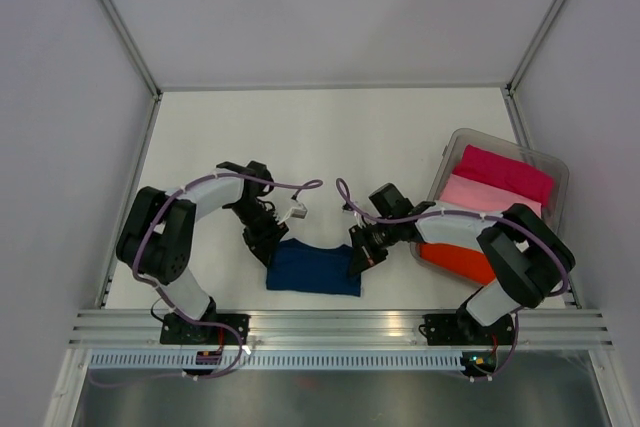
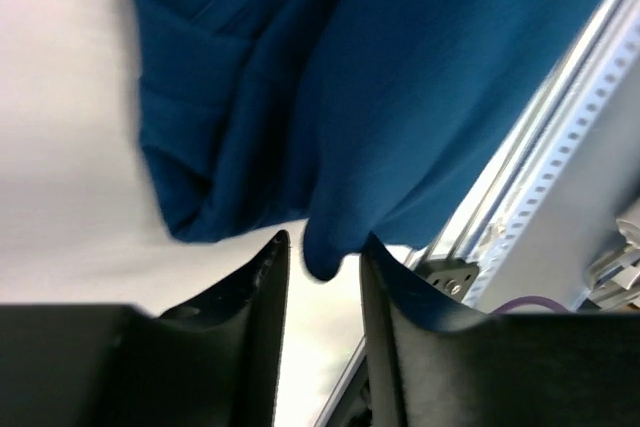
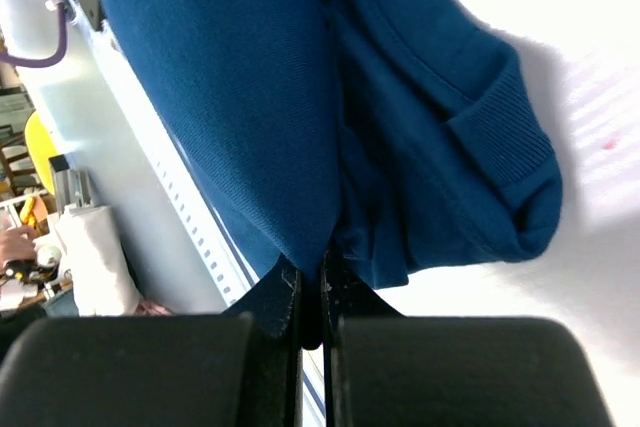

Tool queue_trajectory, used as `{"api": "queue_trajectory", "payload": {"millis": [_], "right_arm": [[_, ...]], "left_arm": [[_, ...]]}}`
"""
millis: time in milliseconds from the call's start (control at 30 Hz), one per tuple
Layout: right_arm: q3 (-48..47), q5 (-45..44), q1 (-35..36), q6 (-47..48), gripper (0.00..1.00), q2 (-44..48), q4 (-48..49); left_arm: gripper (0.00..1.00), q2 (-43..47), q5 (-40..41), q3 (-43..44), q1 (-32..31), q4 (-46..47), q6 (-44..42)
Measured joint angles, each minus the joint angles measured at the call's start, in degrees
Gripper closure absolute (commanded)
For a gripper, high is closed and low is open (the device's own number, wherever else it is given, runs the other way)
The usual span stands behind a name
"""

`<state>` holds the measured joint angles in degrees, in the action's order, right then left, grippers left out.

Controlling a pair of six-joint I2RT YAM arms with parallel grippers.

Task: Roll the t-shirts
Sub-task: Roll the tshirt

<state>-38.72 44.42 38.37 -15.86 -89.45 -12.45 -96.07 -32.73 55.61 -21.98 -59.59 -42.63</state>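
Observation:
A navy blue t-shirt [image 1: 315, 267] lies folded in a thick band on the white table near the front edge. My left gripper [image 1: 268, 245] is at its left end. In the left wrist view, the left gripper [image 2: 325, 242] has its jaws apart, with a loose corner of the navy shirt [image 2: 400, 97] hanging between the fingertips, unclamped. My right gripper [image 1: 358, 255] is at the shirt's right end. In the right wrist view, the right gripper [image 3: 311, 267] is shut on a fold of the navy shirt [image 3: 250, 97].
A clear plastic bin [image 1: 555, 162] stands at the right, holding a magenta shirt [image 1: 505, 175], a pink shirt [image 1: 480, 195] and an orange shirt [image 1: 460, 259]. An aluminium rail [image 1: 340, 325] runs along the near edge, just below the navy shirt. Grey walls enclose the table.

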Motion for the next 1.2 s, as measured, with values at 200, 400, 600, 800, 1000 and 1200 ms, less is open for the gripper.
{"api": "queue_trajectory", "payload": {"millis": [200, 400, 600, 800, 1000, 1200], "right_arm": [[-1.8, -0.9, -1.1, 0.2, 1.00, -2.8, -2.7], [-2.8, -1.0, -1.3, 0.0, 1.00, -4.3, -3.4], [-3.4, -1.3, -2.1, -0.9, 1.00, -4.5, -3.5], [-3.5, -1.4, -2.4, -2.2, 1.00, -5.0, -3.6], [-4.7, -1.8, -2.4, -3.0, 0.94, -5.9, -3.7], [-7.4, -3.3, -2.6, -3.3, 0.74, -6.7, -6.1]], "left_arm": [[0.48, 1.3, 4.9, 0.4, 0.6, 1.2, 2.1], [0.39, 12.9, 9.2, 2.4, 0.6, 4.6, 1.2], [0.32, 23.4, 11.3, 1.8, -0.6, 8.8, -2.1], [0.00, 31.5, 17.9, -9.7, -15.1, 14.4, -4.4], [0.00, 33.7, 21.3, -16.8, -23.0, 17.3, -4.6], [0.05, 30.1, 22.2, -18.4, -24.9, 21.2, -4.6]]}}
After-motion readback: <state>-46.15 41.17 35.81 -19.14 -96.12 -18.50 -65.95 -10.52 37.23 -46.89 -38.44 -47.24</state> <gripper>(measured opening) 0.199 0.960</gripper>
